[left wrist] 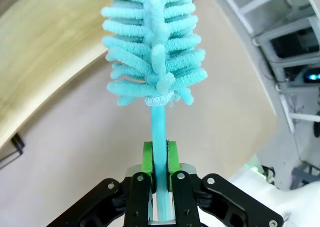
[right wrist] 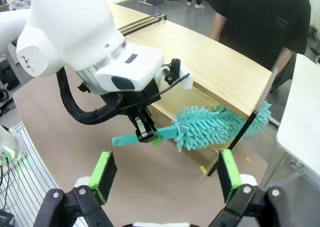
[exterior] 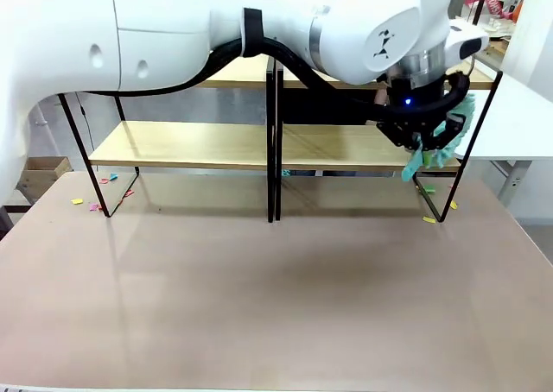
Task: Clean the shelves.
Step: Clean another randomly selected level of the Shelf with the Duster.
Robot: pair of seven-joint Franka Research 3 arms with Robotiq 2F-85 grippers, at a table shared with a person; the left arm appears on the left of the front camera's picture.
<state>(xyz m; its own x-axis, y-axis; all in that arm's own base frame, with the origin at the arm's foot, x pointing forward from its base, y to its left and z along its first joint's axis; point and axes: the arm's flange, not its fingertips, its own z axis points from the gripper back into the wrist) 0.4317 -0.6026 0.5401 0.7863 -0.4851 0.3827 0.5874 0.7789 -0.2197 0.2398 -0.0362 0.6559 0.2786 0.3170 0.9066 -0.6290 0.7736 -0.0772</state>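
Nearest, the right gripper (right wrist: pixel 165 174) waits with jaws spread, empty. Beyond it the left gripper (exterior: pixel 425 131) pinches the handle of a teal duster (right wrist: pixel 215 127) — dusting is under way at the right end of the shelves (exterior: pixel 199 144), by the lower board. The next stroke probably calls for sweeping leftward along the board; the black end frame crowds the right, and a person (right wrist: pixel 260 17) stands behind.

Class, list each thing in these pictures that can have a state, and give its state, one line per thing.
left gripper: shut on the duster's handle.
right gripper: open, holding nothing.
teal duster: held, bristles against the lower board at the rack's right end.
shelves: upright on the table, boards bare.
paper scraps: lying loose on the table by the rack's feet.
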